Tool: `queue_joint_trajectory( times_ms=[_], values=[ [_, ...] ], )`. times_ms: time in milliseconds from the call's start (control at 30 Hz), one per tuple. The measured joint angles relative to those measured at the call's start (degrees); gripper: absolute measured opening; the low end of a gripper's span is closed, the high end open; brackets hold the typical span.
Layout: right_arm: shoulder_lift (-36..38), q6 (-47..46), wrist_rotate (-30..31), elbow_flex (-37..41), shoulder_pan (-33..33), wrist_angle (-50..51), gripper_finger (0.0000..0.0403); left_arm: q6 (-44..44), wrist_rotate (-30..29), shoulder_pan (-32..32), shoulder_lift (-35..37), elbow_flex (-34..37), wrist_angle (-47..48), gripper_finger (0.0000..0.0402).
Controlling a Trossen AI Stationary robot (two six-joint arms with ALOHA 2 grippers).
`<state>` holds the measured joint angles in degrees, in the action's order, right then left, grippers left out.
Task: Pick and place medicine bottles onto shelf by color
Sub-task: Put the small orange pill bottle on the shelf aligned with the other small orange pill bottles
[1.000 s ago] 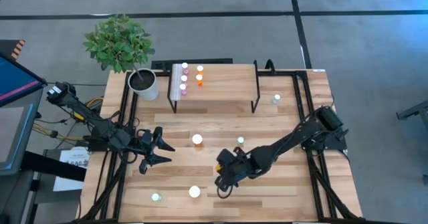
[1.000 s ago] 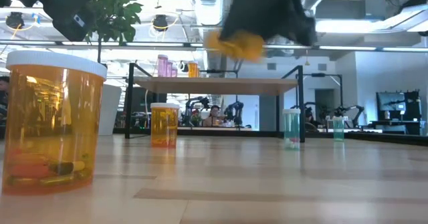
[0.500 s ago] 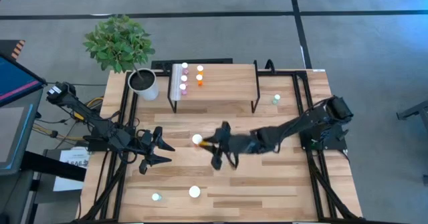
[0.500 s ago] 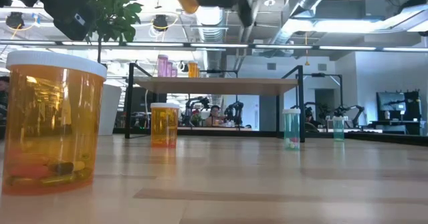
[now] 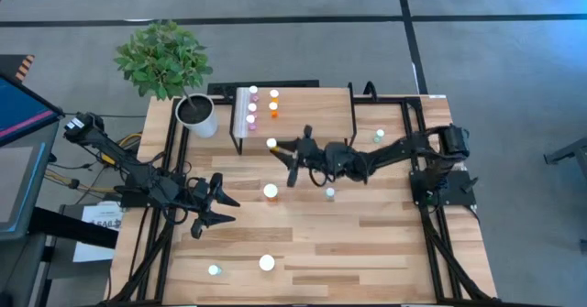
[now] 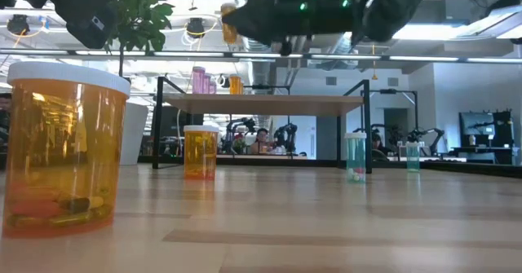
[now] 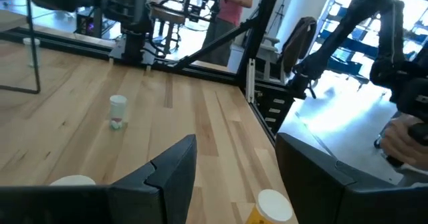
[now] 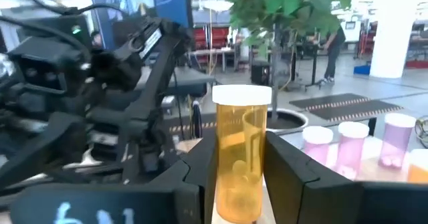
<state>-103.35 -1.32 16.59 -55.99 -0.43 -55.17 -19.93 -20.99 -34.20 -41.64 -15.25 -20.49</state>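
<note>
Now the carry is under way: the right claw (image 5: 282, 149) grips an orange bottle (image 8: 241, 154), held in the air just off the shelf's (image 5: 312, 115) front edge. Next, I judge, it must go beside the orange bottles (image 5: 273, 107) already there. The left claw (image 5: 220, 209) waits wide, well apart from the shelf.

Bright overhead lamps (image 6: 194, 27) are lighting evenly, w/ soft shadows. My right arm (image 6: 326, 8) is blurring in low view; windows (image 7: 348, 83) are glaring, bkgd going soft.
</note>
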Motion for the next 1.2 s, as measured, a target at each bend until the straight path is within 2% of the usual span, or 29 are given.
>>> queue_joint_trajectory(
  times_ms=[233,400,567,1200],
  values=[
    [-6.21,-3.12,-4.6,-0.04,-6.29,-9.94,0.0119,0.55,-0.53,0.0,0.02,0.0,0.02,0.0192],
    [-10.2,-3.2,-4.8,-0.04,-9.08,-15.14,0.0119,0.86,-0.57,0.0,0.01,0.0,0.04,0.0192],
    [-12.37,-3.37,-4.89,-0.33,-10.59,-15.25,0.0119,1.27,-0.73,0.02,0.01,0.0,0.02,0.0192],
    [-12.26,-2.74,-4.85,-0.42,-12.17,-11.66,0.012,1.25,-0.87,0.04,0.0,0.0,0.02,0.0192]
  ],
)
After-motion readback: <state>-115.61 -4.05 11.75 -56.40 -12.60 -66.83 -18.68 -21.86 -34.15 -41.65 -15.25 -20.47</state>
